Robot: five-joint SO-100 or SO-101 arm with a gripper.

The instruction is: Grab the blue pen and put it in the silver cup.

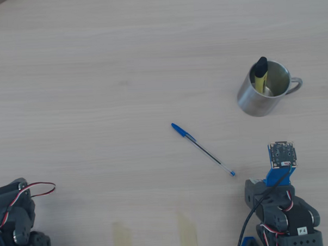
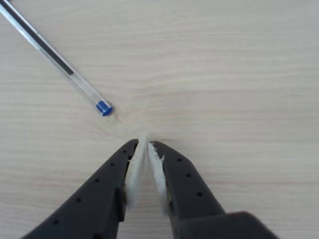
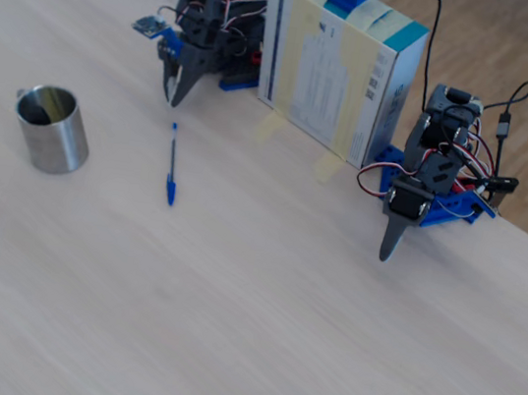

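One thin blue pen [image 1: 202,149] with a clear barrel and a blue cap lies flat on the pale wooden surface [image 1: 96,77]. In the overhead view it lies slanted, with its cap up and to the left and its small blue end plug down and to the right. Nothing is touching it.

The shiny silver metal cup [image 1: 263,88] with a loop handle stands upright, well apart from the pen, up and to the right in the overhead view. A thick yellow marker with a black cap [image 1: 260,74] leans inside the cup.

The black two-finger gripper [image 2: 145,145] is near the plug end of the pen but does not touch it. In the wrist view the two fingertips [image 2: 130,149] are together, with white padding pressed between them, and they hold nothing. The blue plug sits just up and to the left of the tips there.

In the fixed view the gripper [image 3: 171,98] points down at the surface, just behind the pen [image 3: 171,165], and the cup [image 3: 51,129] stands to the left. A second dark robot arm [image 3: 429,178] sits on the right, beside a white and blue box [image 3: 336,64].
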